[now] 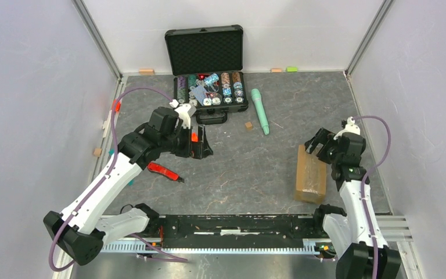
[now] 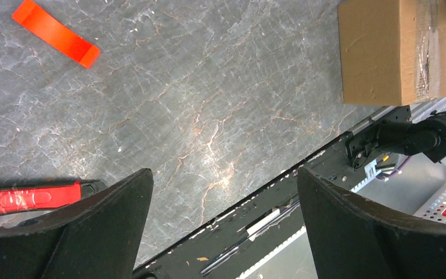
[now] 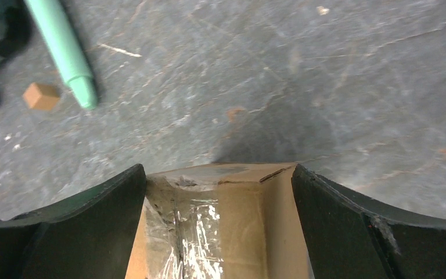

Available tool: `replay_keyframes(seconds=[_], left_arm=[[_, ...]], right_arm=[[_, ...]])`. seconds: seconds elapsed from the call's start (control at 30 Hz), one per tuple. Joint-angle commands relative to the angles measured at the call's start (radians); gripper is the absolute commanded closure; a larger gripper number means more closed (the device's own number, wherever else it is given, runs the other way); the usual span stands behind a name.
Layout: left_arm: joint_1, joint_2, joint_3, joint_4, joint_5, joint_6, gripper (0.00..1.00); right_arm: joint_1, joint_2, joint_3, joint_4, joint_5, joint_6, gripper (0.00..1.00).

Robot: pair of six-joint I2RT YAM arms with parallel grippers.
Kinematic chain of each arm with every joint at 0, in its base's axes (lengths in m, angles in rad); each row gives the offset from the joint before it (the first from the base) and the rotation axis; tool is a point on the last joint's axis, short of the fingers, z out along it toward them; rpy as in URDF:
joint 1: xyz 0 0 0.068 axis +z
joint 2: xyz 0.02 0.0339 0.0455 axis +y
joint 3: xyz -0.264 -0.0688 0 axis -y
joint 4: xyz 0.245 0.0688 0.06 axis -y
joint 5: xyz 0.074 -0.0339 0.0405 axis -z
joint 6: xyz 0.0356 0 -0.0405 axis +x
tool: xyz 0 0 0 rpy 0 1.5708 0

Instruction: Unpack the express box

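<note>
Top external view: the express box (image 1: 311,174) is seen lying flat on the desk (image 1: 238,174) at its right side, with glossy tape along its upper face. The right tool (image 1: 320,141) is held over the box's far end with its jaws spread wide, so that this taped end is framed between them in the right wrist view; nothing is gripped, and whether the box is touched cannot be told. The left tool (image 1: 200,145) is likewise spread wide with nothing in it, well apart from the box, near a red-handled cutter (image 1: 165,172) and just before the black case of poker chips (image 1: 209,87).
</note>
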Motion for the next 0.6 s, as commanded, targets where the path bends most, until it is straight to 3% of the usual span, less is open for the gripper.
replay_keyframes(seconds=[0.0, 0.27, 0.57], left_arm=[[0.006, -0.016, -0.041, 0.055, 0.04, -0.023, 0.0], [0.015, -0.009, -0.094, 0.093, -0.025, -0.088, 0.0], [0.143, -0.034, -0.178, 0.062, -0.2, -0.196, 0.0]], right_arm=[[0.044, -0.005, -0.115, 0.044, -0.193, 0.078, 0.02], [0.259, 0.087, -0.198, 0.333, -0.235, 0.28, 0.02], [0.527, 0.35, -0.04, 0.565, -0.172, 0.395, 0.02]])
